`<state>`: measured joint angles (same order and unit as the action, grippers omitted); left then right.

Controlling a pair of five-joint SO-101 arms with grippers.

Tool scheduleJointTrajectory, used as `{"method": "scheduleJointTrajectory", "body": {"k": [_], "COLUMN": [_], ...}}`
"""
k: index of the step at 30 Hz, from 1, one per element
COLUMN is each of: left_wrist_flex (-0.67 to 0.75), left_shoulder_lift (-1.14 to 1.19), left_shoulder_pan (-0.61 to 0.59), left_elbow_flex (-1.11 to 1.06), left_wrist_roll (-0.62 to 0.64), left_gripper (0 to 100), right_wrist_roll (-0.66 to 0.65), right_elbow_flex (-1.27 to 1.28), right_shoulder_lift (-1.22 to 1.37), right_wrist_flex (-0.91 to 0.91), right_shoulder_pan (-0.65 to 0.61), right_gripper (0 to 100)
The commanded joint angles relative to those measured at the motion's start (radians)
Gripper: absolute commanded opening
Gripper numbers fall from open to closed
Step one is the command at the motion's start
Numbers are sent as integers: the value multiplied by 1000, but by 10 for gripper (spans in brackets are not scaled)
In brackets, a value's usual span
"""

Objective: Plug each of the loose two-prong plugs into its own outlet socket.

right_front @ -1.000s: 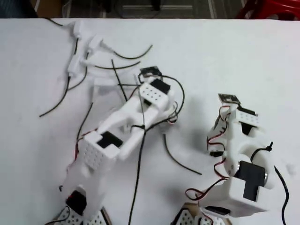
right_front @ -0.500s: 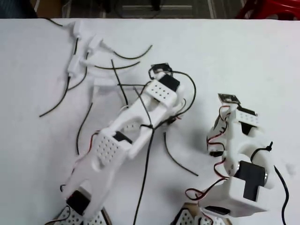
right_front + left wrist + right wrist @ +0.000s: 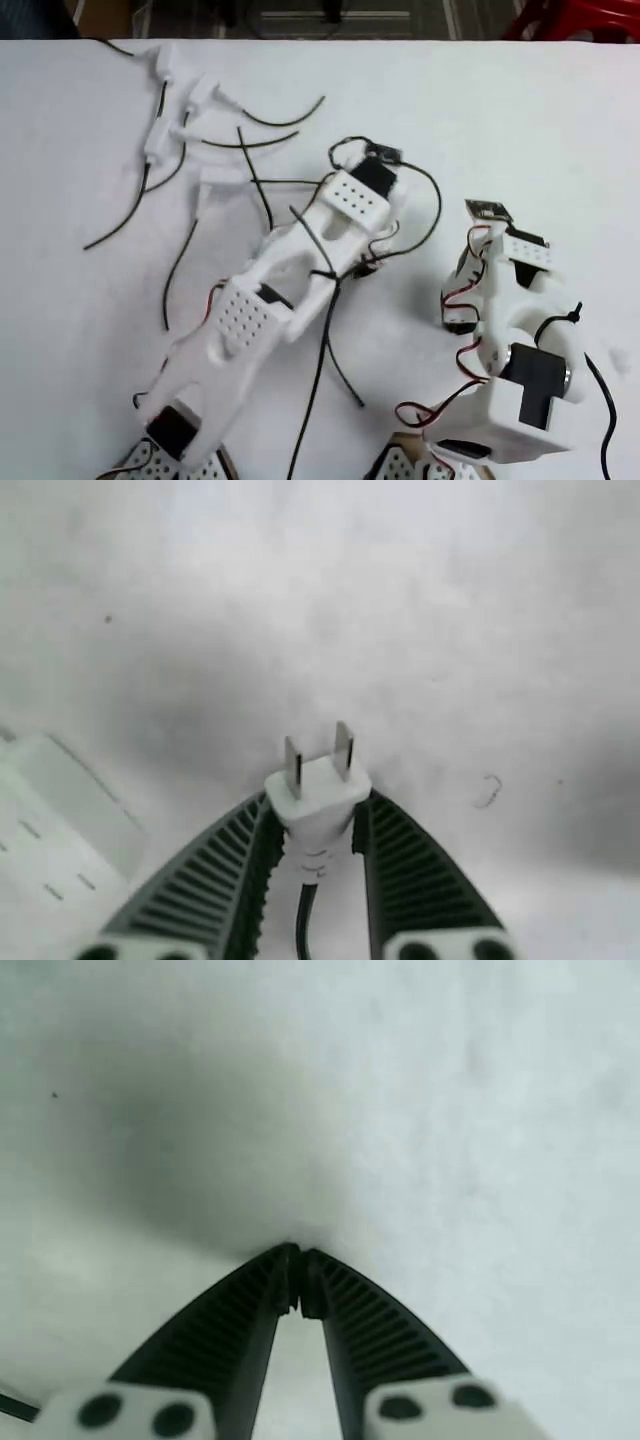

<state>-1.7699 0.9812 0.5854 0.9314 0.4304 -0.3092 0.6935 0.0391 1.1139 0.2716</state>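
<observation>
Left gripper (image 3: pixel 316 805) clamped on white 2-prong plug (image 3: pixel 318 790), prongs out over counter (image 3: pixel 460 620). Right gripper (image 3: pixel 298 1265) pinched closed, empty. Loose plugs (image 3: pixel 158 142) lay at counter's 11 o'clock.

The left arm (image 3: pixel 290 270) stretches diagonally over the middle of the counter (image 3: pixel 520 110); the plug (image 3: pixel 318 780) sits between the fingers of the left tool (image 3: pixel 315 804), prongs pointing away; a socket block (image 3: pixel 50 825) lies just beside it; corded pieces (image 3: pixel 160 140) lie far left; the right arm (image 3: pixel 510 340) sits near right.
</observation>
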Motion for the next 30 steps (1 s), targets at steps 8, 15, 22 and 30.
{"method": "scheduleJointTrajectory", "body": {"k": [8, 15, 22, 30], "left_wrist_flex": [-15, 9, 29, 341], "left_shoulder_lift": [-415, -691, -1001, -1250], "left_shoulder_pan": [59, -82, -139, -153], "left_elbow_flex": [-144, -310, -480, -928], "left_wrist_roll": [-107, -107, -110, -265], "left_gripper": [24, 24, 24, 24], "right_wrist_roll": [6, 6, 6, 6], "right_elbow_flex": [-5, -5, -5, -5], "right_shoulder_lift": [-7, -7, -7, -7], "right_wrist_flex": [-36, -36, -36, -38], "right_shoulder_pan": [13, 10, 8, 8], "right_gripper": [21, 21, 21, 21]}}
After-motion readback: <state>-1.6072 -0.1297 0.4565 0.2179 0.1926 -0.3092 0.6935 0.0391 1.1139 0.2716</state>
